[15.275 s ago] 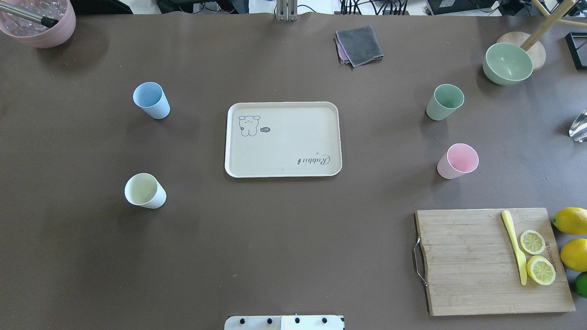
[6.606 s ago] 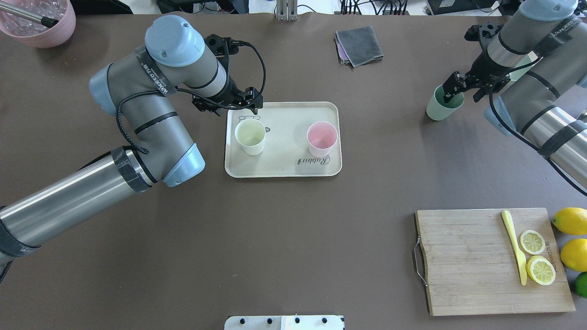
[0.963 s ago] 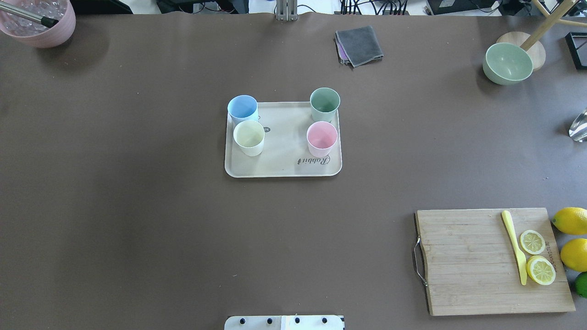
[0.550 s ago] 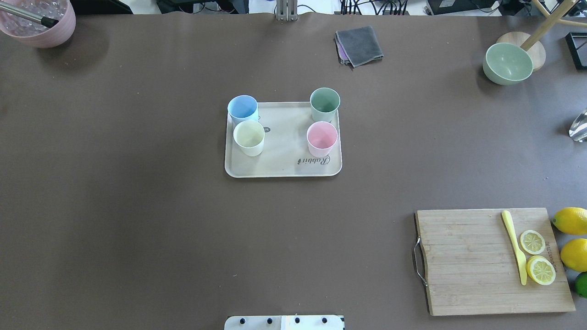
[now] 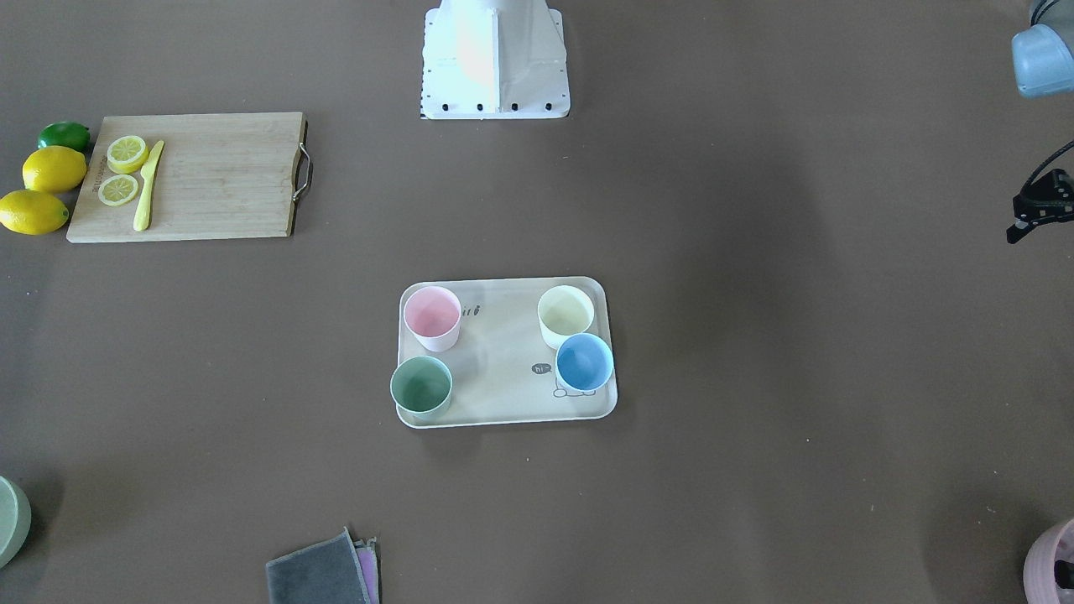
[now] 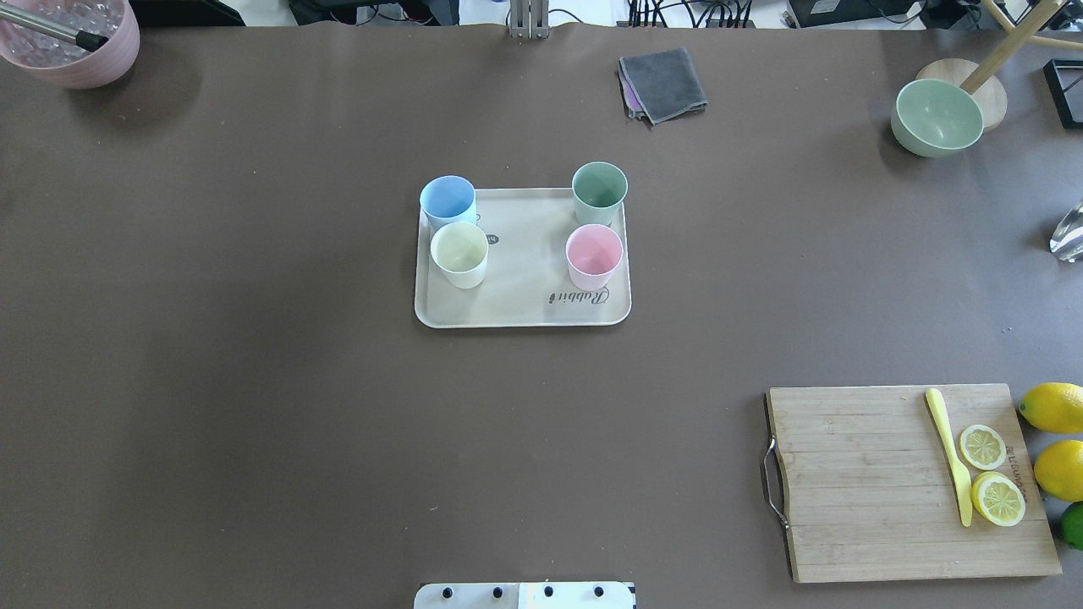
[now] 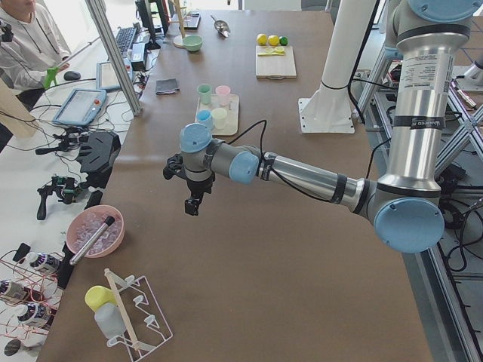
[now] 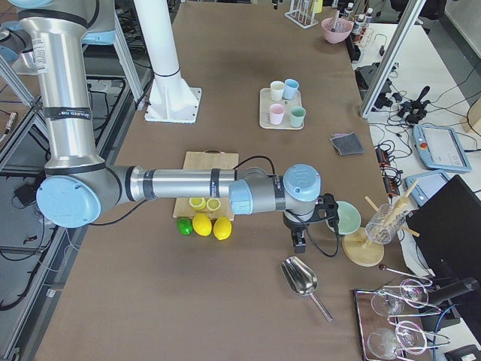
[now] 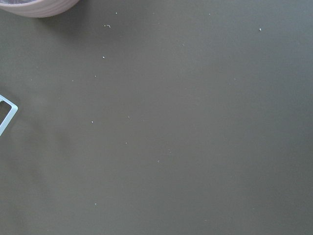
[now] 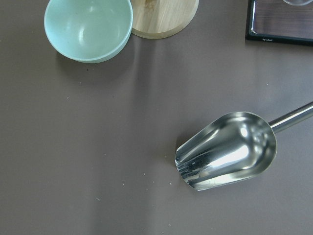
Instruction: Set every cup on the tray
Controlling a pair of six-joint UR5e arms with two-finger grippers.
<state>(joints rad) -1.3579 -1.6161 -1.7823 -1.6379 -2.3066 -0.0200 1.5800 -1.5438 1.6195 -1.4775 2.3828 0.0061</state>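
Four cups stand upright on the cream tray at the table's middle: light blue and cream-white at its left end, sage green and pink at its right end. The front-facing view shows the same tray with all four on it. My left gripper hangs over bare table far to the left of the tray. My right gripper hangs far to the right, by the green bowl. I cannot tell whether either is open or shut.
A wooden cutting board with lemon slices and a yellow knife lies front right, whole lemons beside it. A grey cloth, a green bowl and a pink bowl stand at the back. A metal scoop lies under the right wrist.
Nothing on the table has moved in the last second. Since the oldest frames all four cups have gone from the table onto the tray, and both arms have left the overhead view.
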